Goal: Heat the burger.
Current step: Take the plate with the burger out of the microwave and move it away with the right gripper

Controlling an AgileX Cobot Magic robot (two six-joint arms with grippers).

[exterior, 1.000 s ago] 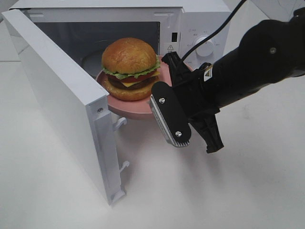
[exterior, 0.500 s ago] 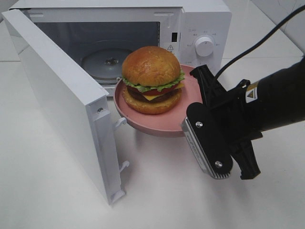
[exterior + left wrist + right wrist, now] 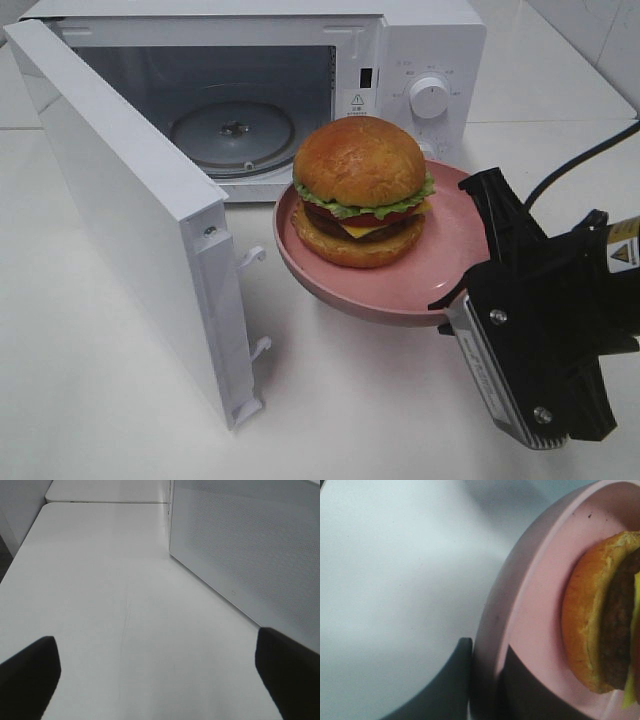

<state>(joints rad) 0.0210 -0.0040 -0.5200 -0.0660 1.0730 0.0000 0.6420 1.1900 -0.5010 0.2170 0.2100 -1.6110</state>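
The burger [image 3: 360, 190], with a golden domed bun, lettuce, cheese and patty, sits on a round pink plate [image 3: 445, 262]. The plate hangs in the air in front of the open microwave [image 3: 425, 40], outside its cavity. My right gripper [image 3: 458, 300] is shut on the plate's near right rim. In the right wrist view its fingers [image 3: 445, 690] pinch the plate rim [image 3: 520, 595], with the burger [image 3: 592, 625] just beyond. My left gripper [image 3: 160, 675] is open and empty over bare table beside the microwave door [image 3: 250, 545]. It does not show in the exterior view.
The microwave door [image 3: 130, 220] swings wide open to the left and reaches towards the table's front. The glass turntable [image 3: 232, 128] inside is bare. The control knob [image 3: 430, 96] is on the right panel. A black cable [image 3: 580, 160] trails behind my right arm.
My right gripper has carried the plate with the burger from the microwave's mouth out towards the front right, away from the cavity.
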